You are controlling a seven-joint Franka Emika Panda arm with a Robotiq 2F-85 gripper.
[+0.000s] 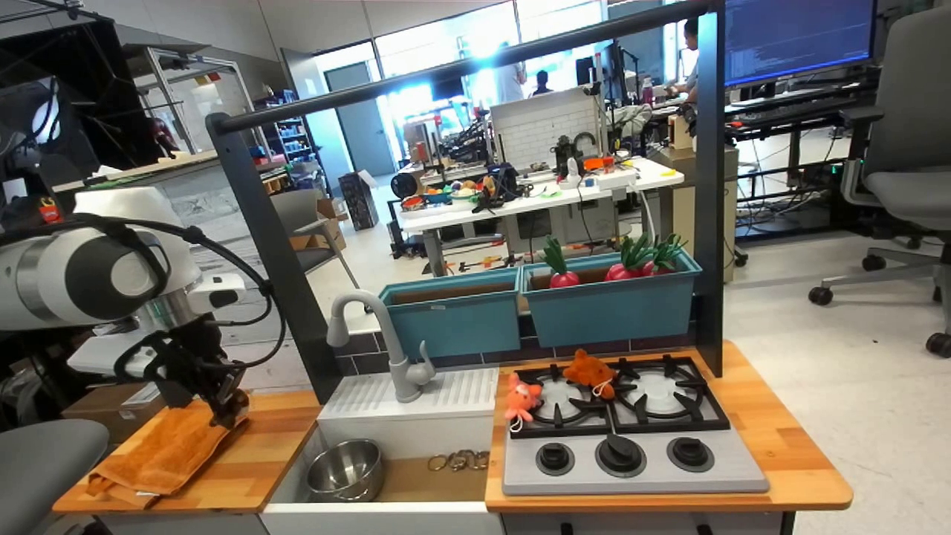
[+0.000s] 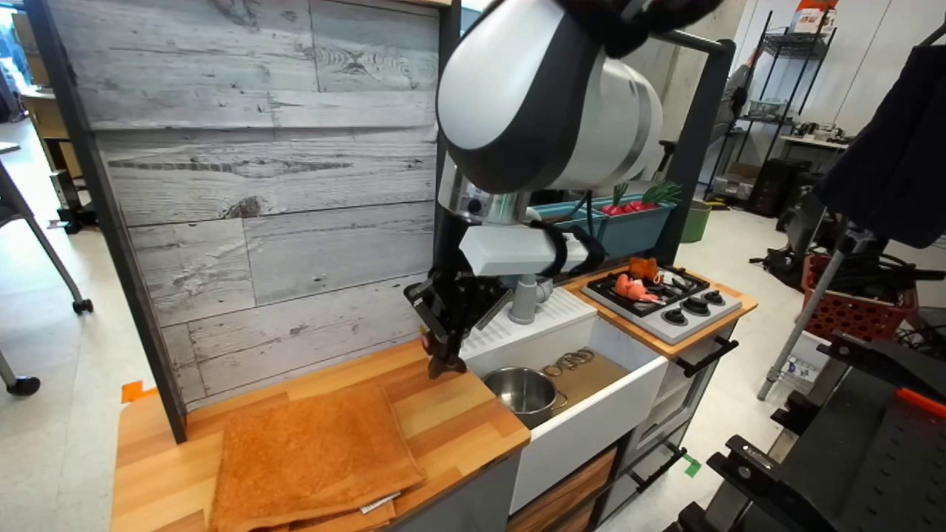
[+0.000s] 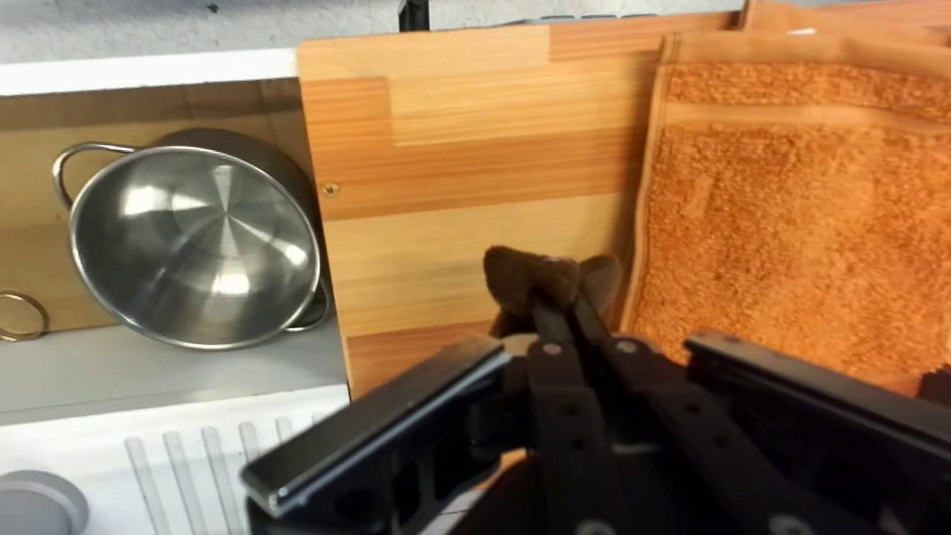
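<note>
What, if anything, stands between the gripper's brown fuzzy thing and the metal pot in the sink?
Nothing visible: between the fuzzy thing, pinched in the gripper, and the sink lies only wooden counter; the pot stands just inside on that side, open-topped.

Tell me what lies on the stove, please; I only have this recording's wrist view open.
Observer: A coral plush toy and a rust-brown plush toy lie on the stove.
Operator: My view shows the end effector closed on a fuzzy brown thing. From above I can't judge height; is it resting on something?
Observer: It doesn't seem to be; judging from an exterior view, it hangs above the wooden counter.
</note>
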